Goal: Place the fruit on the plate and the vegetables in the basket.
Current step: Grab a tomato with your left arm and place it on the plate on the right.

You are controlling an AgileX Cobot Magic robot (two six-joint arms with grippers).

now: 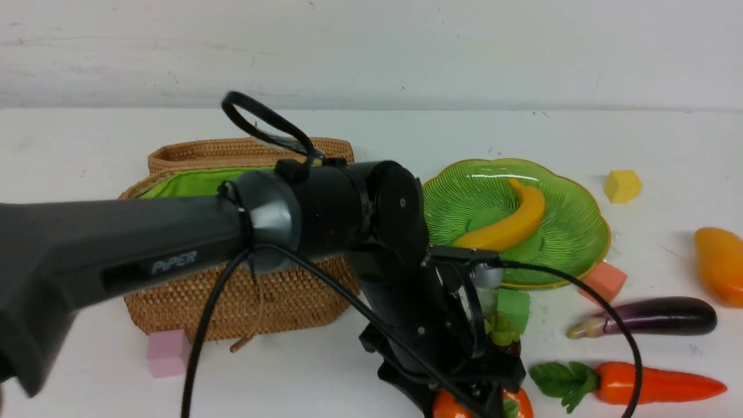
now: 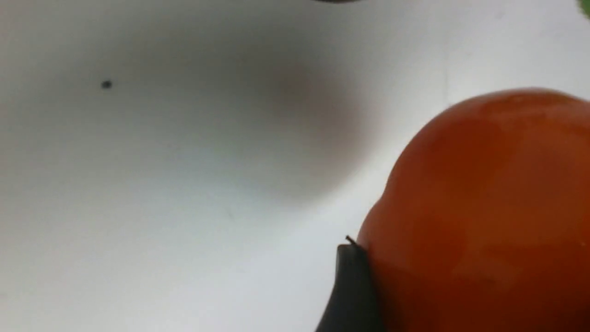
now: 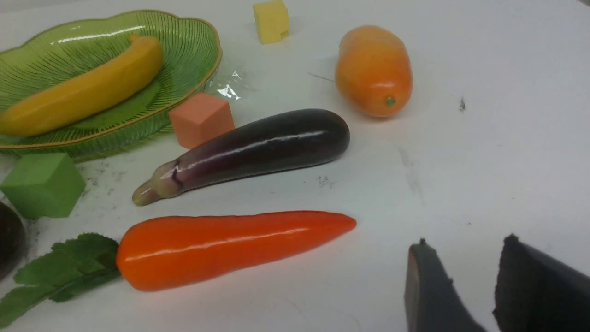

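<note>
The left pincer (image 1: 484, 403) is nearest, low at the front view's bottom edge and cut off there, down over the persimmon (image 2: 484, 207). One of its fingers (image 2: 352, 286) lies against the fruit's side. The other is out of frame, but the grip is clenched on the fruit. The persimmon shows only in part in both views. The right pincer (image 3: 465, 249) is released, its jaws apart over bare table (image 3: 461, 161) with nothing between them; only its own wrist view shows it.

Just beyond the left pincer, the mangosteen (image 1: 509, 348) is mostly hidden behind the pincer's housing, with a green cube (image 1: 514, 306) behind it. To that pincer's right lies the carrot (image 3: 230, 246), the closest thing ahead of the right pincer. Beyond it is the eggplant (image 3: 249, 154), then an orange cube (image 3: 201, 119) just beside the plate (image 3: 198, 41), which holds the banana (image 3: 83, 92). Farther from the right pincer, the mango (image 3: 373, 69) lies on the table apart from the plate, with a yellow cube (image 3: 271, 20) past it.

To the left pincer's left and farther off stands the basket (image 1: 278, 296). The left arm crosses it and hides most of the lining. A pink cube (image 1: 168, 351) sits at the basket's near corner.
</note>
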